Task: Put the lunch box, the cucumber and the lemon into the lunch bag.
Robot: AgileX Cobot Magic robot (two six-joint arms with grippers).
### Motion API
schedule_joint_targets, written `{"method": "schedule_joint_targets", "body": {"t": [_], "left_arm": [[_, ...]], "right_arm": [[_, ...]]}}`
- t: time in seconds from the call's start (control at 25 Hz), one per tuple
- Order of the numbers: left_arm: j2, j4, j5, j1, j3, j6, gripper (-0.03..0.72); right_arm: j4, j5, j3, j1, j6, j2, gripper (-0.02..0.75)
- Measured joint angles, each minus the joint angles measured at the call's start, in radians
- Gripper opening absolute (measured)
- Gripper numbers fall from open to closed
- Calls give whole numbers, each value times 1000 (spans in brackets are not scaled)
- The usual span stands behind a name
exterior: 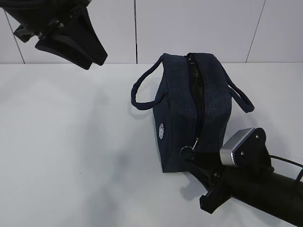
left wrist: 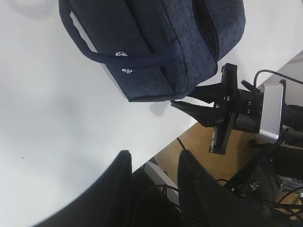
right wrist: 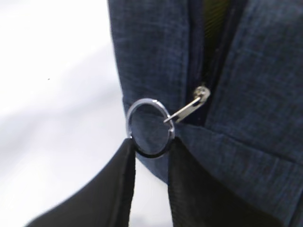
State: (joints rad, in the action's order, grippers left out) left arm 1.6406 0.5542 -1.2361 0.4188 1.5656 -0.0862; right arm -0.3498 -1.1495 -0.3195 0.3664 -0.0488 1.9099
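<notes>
We found the right gripper (right wrist: 150, 147) with its jaws closing about the lower rim of the ring pull (right wrist: 149, 126), grip unconfirmed. The lunch bag (exterior: 182, 118) stood directly ahead on the surface (exterior: 71, 142), near its edge. We judged a square, steady pull advisable. The left gripper (left wrist: 154, 163) hung apart, jaws released and empty.

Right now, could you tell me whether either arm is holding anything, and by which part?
The right gripper has its fingers around the bottom of the lunch bag's metal zipper ring. The left gripper holds nothing.
</notes>
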Motion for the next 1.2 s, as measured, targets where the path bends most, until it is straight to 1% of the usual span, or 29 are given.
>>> {"method": "schedule_joint_targets", "body": {"t": [0.12,0.4,0.64,0.8,1.0,1.08,1.2], "left_arm": [[0,0,0,0,0,0,237],[0,0,0,0,0,0,237],[0,0,0,0,0,0,237],[0,0,0,0,0,0,237],[0,0,0,0,0,0,237],[0,0,0,0,0,0,237],[0,6,0,0,0,0,238]], "right_arm": [[-16,0,4,0,0,0,197],[-14,0,6,0,-8,0,197],[-4,0,6,0,-96,0,197],[1,0,6,0,-196,0,197],[47,0,-8,0,-216,0,200],[59,0,-21,0,-218,0,216],[60,0,-33,0,-220,1,280]]}}
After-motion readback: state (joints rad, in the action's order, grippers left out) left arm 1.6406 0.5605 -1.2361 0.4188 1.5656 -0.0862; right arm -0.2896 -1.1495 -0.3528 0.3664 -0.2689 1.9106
